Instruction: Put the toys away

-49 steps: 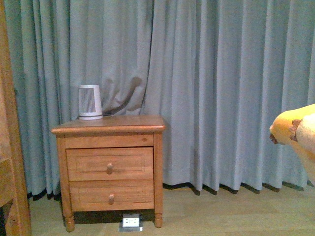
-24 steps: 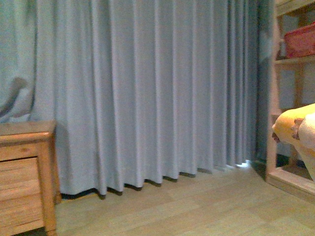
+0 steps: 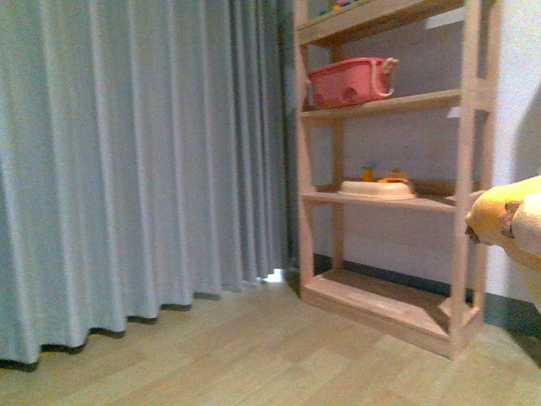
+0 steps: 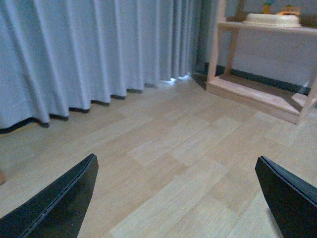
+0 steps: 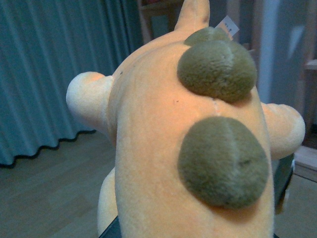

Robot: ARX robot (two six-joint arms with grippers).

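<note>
Noted left gripper (image 4: 173, 198) released, fingers (image 4: 59, 198) wide apart above floor (image 4: 163, 144). Found right gripper (image 5: 198, 213) clenched on plush toy (image 5: 188, 148), brown-spotted back facing wrist. Observed shelf unit (image 3: 389, 103) ahead, well apart from both.

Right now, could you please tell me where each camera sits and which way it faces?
Front view: on the body between the arms, facing curtain and wooden shelf; no arm, only the plush toy at the right edge.
Left wrist view: on the left wrist, looking low across the floor; the left gripper shows, open and empty.
Right wrist view: on the right wrist, filled by the toy's spotted back.
Front and left wrist views share curtain, shelf and white tray.
</note>
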